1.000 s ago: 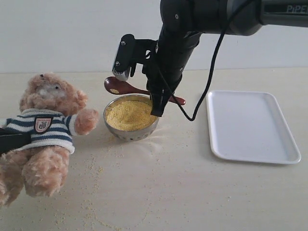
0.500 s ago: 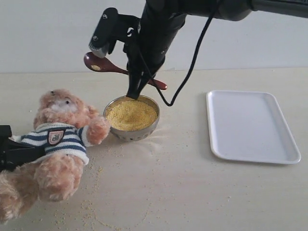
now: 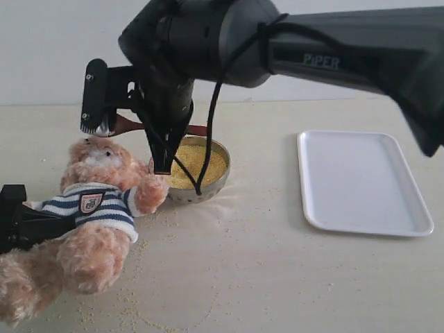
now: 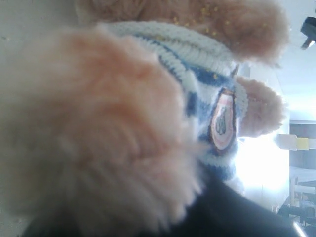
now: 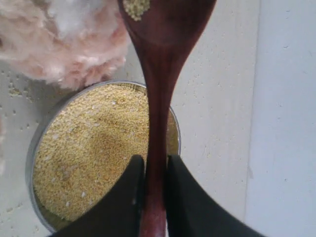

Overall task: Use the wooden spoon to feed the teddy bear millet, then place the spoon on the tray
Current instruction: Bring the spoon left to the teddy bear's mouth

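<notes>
- Exterior view, far left: left pincer [image 3: 31, 223], black, pushed into the flank of the teddy bear [image 3: 90, 208] and closed on its body at the sweater hem.
- Left wrist view: filled with the bear's fur, striped sweater and shield badge [image 4: 222, 121]; finger pads hidden behind the plush.
- Bear leaning back, head up, one paw resting against the metal bowl [image 3: 208, 187].
- Just above the bear's head: wooden spoon [image 3: 130, 125], roughly level, its scoop end hidden there behind the wrist camera.
- Right wrist view: a small clump of grains in the scoop, scoop close beside the pale fur of the face; contact impossible to judge.
- Right pincer [image 3: 163, 159] pointing down over the bowl, both fingers [image 5: 123, 197] pressed together on the slim handle, pinching it from either side.
- Millet [image 5: 94, 148] heaped nearly to the bowl's rim, directly under the gripped handle.
- Further right, well apart from the bowl: white tray [image 3: 361, 180], flat on the table.
- Table [image 3: 263, 277] pale beige, dusted with stray yellow grains around the bear and bowl.
- Plain light wall [image 3: 41, 55] behind.
</notes>
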Controlling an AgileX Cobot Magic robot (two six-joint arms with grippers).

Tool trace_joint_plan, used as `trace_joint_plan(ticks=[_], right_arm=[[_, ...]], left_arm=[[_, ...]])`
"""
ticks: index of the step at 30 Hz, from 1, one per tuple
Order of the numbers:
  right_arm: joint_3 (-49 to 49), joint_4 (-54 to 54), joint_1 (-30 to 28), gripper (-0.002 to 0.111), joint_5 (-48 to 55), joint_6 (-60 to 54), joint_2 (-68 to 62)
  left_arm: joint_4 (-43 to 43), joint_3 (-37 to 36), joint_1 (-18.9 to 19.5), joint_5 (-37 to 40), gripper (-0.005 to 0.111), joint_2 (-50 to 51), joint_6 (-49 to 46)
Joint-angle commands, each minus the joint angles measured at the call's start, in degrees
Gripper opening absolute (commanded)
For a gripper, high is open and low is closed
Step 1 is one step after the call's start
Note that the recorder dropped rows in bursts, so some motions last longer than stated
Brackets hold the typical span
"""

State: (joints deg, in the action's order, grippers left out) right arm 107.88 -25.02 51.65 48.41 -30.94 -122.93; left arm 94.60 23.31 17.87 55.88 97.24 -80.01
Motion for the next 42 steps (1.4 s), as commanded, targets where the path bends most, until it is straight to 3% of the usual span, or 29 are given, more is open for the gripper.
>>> trace_joint_plan(ticks=[1, 42], right_arm=[[0.3, -6.7, 2.3, 0.000, -1.6, 5.1, -1.3], [-2.7, -34.3, 10.2, 0.000, 6.8, 15.4, -1.5]], left_arm=[[1.0, -0.1, -0.4, 2.8, 0.005, 0.1, -0.2], [0.8, 0.4, -0.4, 5.1, 0.005, 0.1, -0.6]])
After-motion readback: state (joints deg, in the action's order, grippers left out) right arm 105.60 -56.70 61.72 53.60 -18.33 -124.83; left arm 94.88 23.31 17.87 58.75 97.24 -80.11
